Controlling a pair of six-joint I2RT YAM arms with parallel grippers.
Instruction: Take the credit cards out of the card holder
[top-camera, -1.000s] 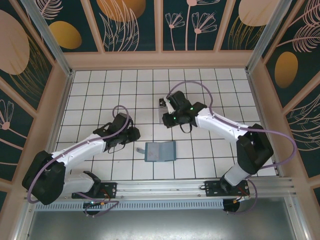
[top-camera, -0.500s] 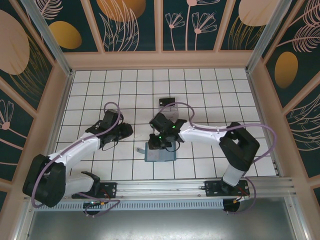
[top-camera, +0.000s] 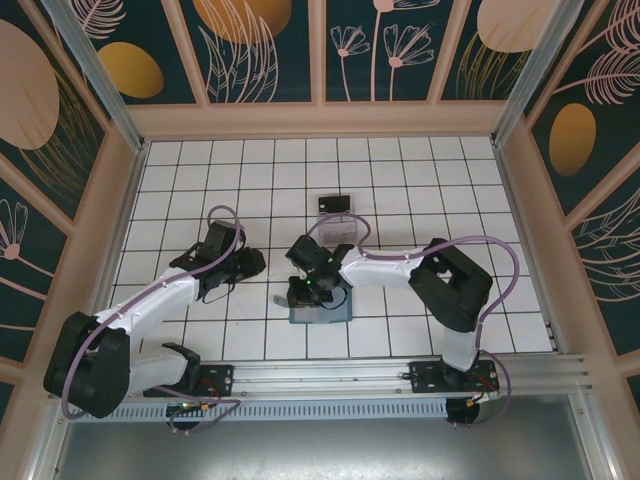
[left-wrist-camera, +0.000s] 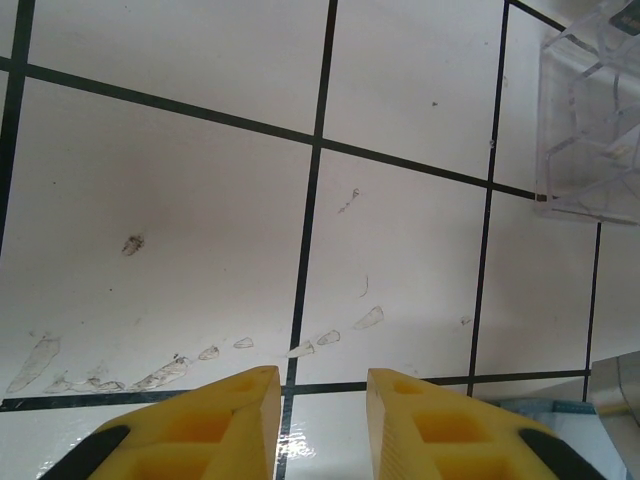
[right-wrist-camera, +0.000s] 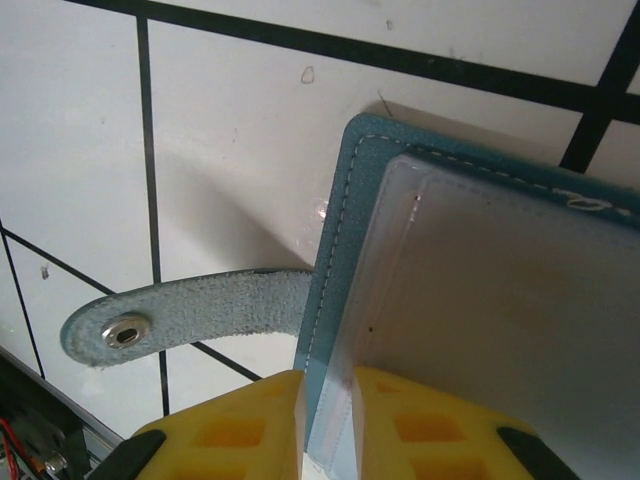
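The teal card holder (top-camera: 325, 308) lies open on the white tiles, its strap tab (right-wrist-camera: 170, 320) pointing left. My right gripper (top-camera: 305, 292) hovers over its left edge. In the right wrist view the right gripper (right-wrist-camera: 325, 375) is open by a narrow gap, and the card holder's stitched edge (right-wrist-camera: 335, 250) runs through that gap. A pale panel (right-wrist-camera: 500, 300) under a clear pocket fills its inside; I cannot tell if it is a card. A dark credit card (top-camera: 333, 204) rests at the far end of the clear tray (top-camera: 340, 228). My left gripper (top-camera: 250, 264) (left-wrist-camera: 322, 375) is open, over bare tile.
The clear plastic tray (left-wrist-camera: 595, 130) stands just behind the card holder, about one tile away. Wooden walls (top-camera: 120, 200) border the tiled floor on the left, right and back. Both forearms lie low across the near half of the floor.
My right arm swung from the clear tray down to the card holder's left edge, and its jaws parted slightly. My left gripper drew back a little to the left, then held still.
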